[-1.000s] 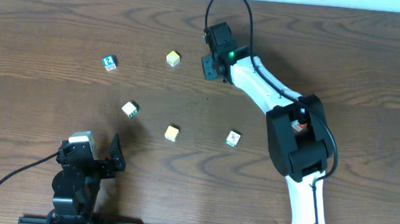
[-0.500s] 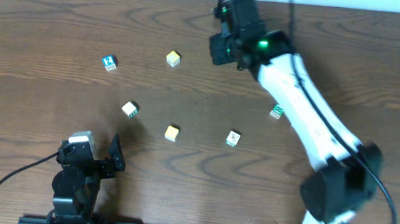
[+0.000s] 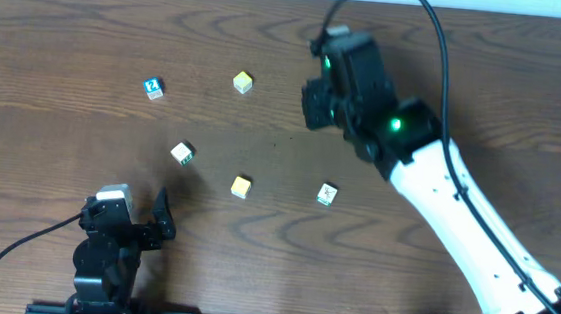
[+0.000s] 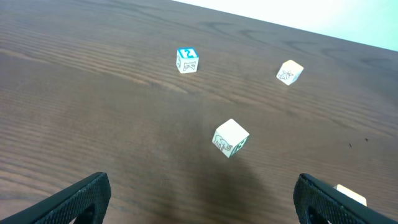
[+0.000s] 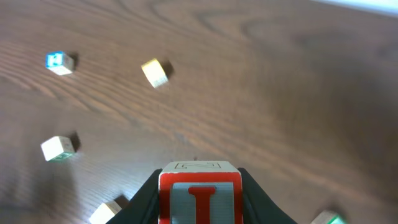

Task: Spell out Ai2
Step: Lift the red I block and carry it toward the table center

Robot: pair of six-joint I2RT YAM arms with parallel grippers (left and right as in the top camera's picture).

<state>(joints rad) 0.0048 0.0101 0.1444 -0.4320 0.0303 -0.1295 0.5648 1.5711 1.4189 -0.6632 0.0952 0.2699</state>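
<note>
The right tool (image 5: pixel 200 190) is clamped on the red-framed "I" cube (image 5: pixel 200 202), held above the worktop (image 3: pixel 71 20). The blue-framed "2" cube (image 3: pixel 153 88) lies far left, and a red-marked cube (image 3: pixel 327 194) sits well apart from it. The left tool (image 4: pixel 202 182) rests with its fingers apart.

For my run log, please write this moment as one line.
right gripper: shut on I cube, raised | left gripper: open, empty | 2 cube: on table
</note>
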